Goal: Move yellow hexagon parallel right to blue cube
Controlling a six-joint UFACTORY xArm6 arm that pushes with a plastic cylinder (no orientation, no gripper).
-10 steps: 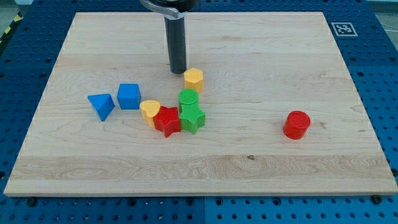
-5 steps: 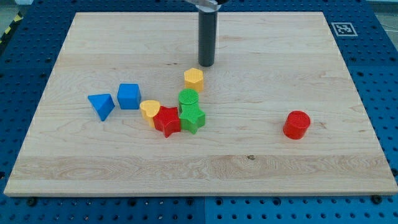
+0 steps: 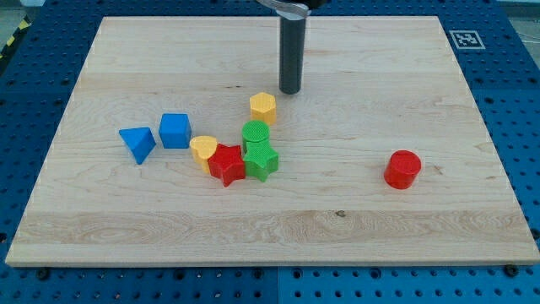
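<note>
Red cylinder (image 3: 402, 169) sits alone toward the view's right.

A pale wooden board (image 3: 169, 228) with fine lengthwise grain fills most of the view, lit evenly. It lies on a blue perforated bench top (image 3: 25, 110) (rows of small holes show past every edge). A black-and-white square marker (image 3: 465, 39) sits just off the board's top right corner; a yellow-and-black striped strip (image 3: 12, 38) crosses the top left corner.

Small yellow hexagon (image 3: 263, 107) lying flat mid-board; blue cube (image 3: 175, 130) sitting beside the blue triangle, left of the view's centre.
</note>
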